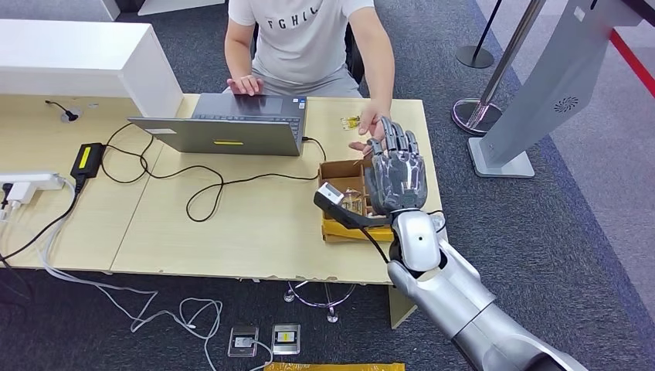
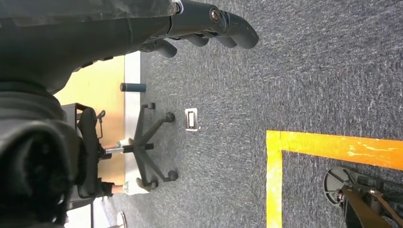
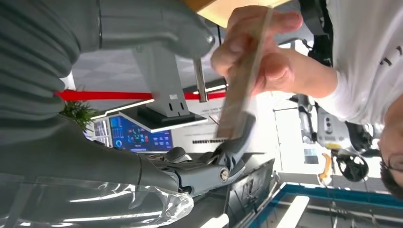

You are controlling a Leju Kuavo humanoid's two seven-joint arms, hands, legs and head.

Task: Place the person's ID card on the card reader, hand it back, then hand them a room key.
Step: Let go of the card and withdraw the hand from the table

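Note:
My right hand [image 1: 396, 174] is raised over the right end of the desk, fingers [image 1: 395, 137] spread and pointing up, right in front of the person's hand [image 1: 369, 127]. In the right wrist view the person's fingers [image 3: 247, 42] pinch a thin card [image 3: 242, 80] edge-on. Its far end touches one of my dark fingertips [image 3: 237, 137], while my thumb [image 3: 190, 38] stays apart from it. An open cardboard box [image 1: 340, 171] lies on the desk under my hand, its contents partly hidden. My left hand [image 2: 209, 26] hangs over the carpet, holding nothing.
A grey laptop [image 1: 232, 127] sits mid-desk with black cables [image 1: 201, 189] trailing left to a power brick [image 1: 87, 160] and power strip [image 1: 27, 183]. Small yellowish items [image 1: 351, 121] lie by the person's hand. Two small devices [image 1: 264, 340] sit on the floor. A stanchion base [image 1: 475, 114] stands to the right.

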